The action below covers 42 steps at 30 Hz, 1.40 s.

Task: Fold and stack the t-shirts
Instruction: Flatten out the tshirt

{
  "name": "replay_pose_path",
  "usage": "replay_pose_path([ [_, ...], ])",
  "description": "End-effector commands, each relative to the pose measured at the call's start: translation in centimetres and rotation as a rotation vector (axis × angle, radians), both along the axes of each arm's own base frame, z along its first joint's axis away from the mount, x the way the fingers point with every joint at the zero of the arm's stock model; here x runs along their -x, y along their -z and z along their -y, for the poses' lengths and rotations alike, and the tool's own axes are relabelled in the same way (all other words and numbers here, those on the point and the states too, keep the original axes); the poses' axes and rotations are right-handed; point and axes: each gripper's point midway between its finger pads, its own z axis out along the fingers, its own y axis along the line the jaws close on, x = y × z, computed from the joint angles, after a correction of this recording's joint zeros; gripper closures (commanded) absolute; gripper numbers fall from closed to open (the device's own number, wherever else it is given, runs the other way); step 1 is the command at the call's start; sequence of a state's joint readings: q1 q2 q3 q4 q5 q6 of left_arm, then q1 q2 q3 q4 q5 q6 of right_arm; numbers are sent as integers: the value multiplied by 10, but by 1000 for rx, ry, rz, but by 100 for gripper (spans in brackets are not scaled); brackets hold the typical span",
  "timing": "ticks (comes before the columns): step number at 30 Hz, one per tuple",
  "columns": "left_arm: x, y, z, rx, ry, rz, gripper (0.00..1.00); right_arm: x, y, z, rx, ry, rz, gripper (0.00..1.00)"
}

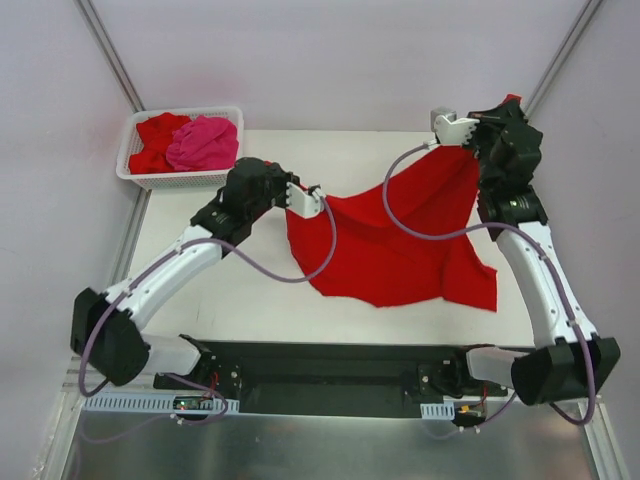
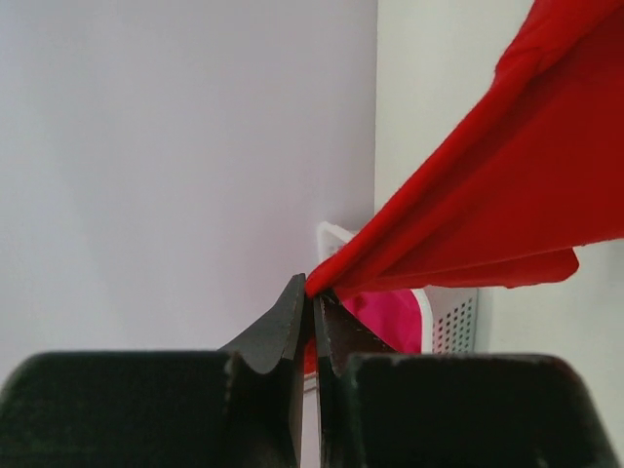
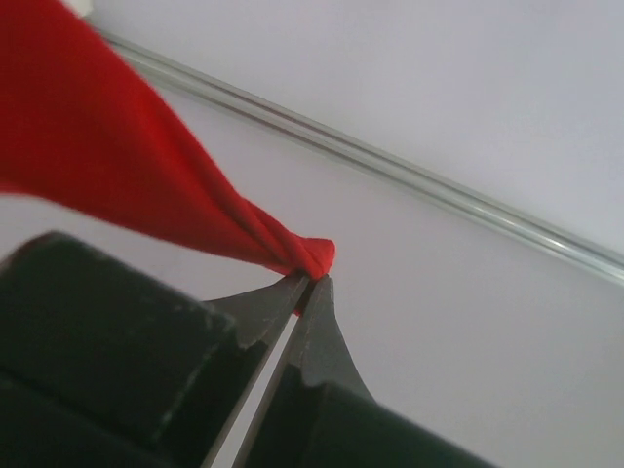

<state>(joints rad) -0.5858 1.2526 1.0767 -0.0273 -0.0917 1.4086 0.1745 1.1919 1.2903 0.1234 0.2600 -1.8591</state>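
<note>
A bright red soft cloth t-shirt (image 1: 400,240) is held spread between both pincers. One edge is clamped in the left pincer (image 2: 312,295), and a twisted corner is clamped in the right pincer (image 3: 310,283), which is held higher. The cloth is creased, sagging, its lower part draped on the white desk (image 1: 250,290). A hot pink t-shirt (image 1: 205,143) and a second red t-shirt (image 1: 155,140) are crumpled in the white plastic lattice basket (image 1: 180,181), far left.
</note>
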Motion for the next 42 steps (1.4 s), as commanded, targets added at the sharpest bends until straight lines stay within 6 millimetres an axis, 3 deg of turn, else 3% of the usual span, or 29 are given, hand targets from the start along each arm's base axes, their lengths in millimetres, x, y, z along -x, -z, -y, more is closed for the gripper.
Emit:
replay_pose_path([
  [1, -58, -75, 5, 66, 7, 231, 100, -20, -27, 13, -35, 38, 128, 99],
  [3, -82, -71, 4, 30, -16, 242, 100, -29, -33, 23, -31, 85, 150, 97],
  [5, -98, -96, -6, 32, -53, 327, 100, -39, -35, 29, -20, 124, 175, 91],
  [7, -112, -104, -14, 9, -100, 388, 96, -37, -41, 38, -7, 186, 208, 61],
  [9, -119, -102, -20, -17, -147, 389, 37, -26, -50, 45, -13, 226, 252, 4],
  [10, -118, -97, -27, -35, -180, 383, 10, -22, -47, 46, -15, 235, 250, 4],
  [11, -115, -95, -29, -40, -185, 380, 1, -9, -54, 49, -26, 240, 273, 4],
  [12, -106, -103, -35, -34, -191, 394, 1, -1, -56, 51, -36, 249, 280, 4],
  [13, -100, -86, -37, -52, -188, 366, 1, 5, -56, 52, -47, 251, 286, 4],
  [15, -77, -94, -40, -44, -182, 384, 1, 28, -54, 55, -57, 249, 289, 4],
  [16, -69, -75, -41, -59, -174, 354, 1, 34, -49, 56, -58, 249, 264, 4],
  [18, -42, -80, -36, -42, -146, 359, 1, 57, -44, 56, -91, 221, 244, 4],
  [19, -33, -64, -34, -34, -136, 315, 1, 58, -19, 54, -86, 209, 122, 4],
  [21, -6, -54, -20, -6, -76, 233, 1, 77, -6, 45, -164, 121, 38, 4],
  [22, 2, -44, -13, 38, -60, 182, 1, 80, 25, 40, -168, 93, -93, 4],
  [25, 19, -28, 13, 105, 4, 90, 1, 83, 65, 28, -197, 25, -219, 1],
  [26, 15, -17, 21, 108, 4, 52, 1, 82, 75, 29, -216, 41, -259, 6],
  [27, 12, -24, 28, 137, 4, 42, 1, 84, 71, 29, -312, 54, -255, 9],
  [28, 12, -17, 36, 175, -4, -11, 1, 79, 97, 30, -351, 100, -372, 12],
  [29, 4, -3, 46, 175, -13, -64, 1, 80, 104, 34, -408, 146, -408, 19],
  [30, -1, -20, 56, 273, -29, -80, 1, 80, 92, 33, -507, 163, -400, 20],
  [31, -2, -10, 59, 281, -49, -147, 1, 86, 125, 31, -526, 209, -562, 22],
  [32, -10, 7, 70, 286, -69, -211, 1, 89, 134, 24, -565, 194, -626, 24],
  [33, -16, -9, 78, 373, -95, -239, 1, 95, 143, 19, -611, 201, -681, 25],
  [35, -22, 22, 92, 360, -120, -367, 1, 111, 163, 5, -649, 184, -828, 27],
  [36, -26, 15, 100, 407, -130, -389, 1, 126, 176, 3, -646, 191, -917, 27],
  [40, -28, 39, 127, 450, -169, -598, 1, 160, 201, -6, -645, 190, -1110, 26],
  [41, -24, 64, 130, 424, -196, -695, 1, 168, 209, -15, -664, 158, -1175, 24],
  [42, -25, 53, 140, 492, -205, -733, 1, 181, 215, -15, -661, 175, -1236, 24],
])
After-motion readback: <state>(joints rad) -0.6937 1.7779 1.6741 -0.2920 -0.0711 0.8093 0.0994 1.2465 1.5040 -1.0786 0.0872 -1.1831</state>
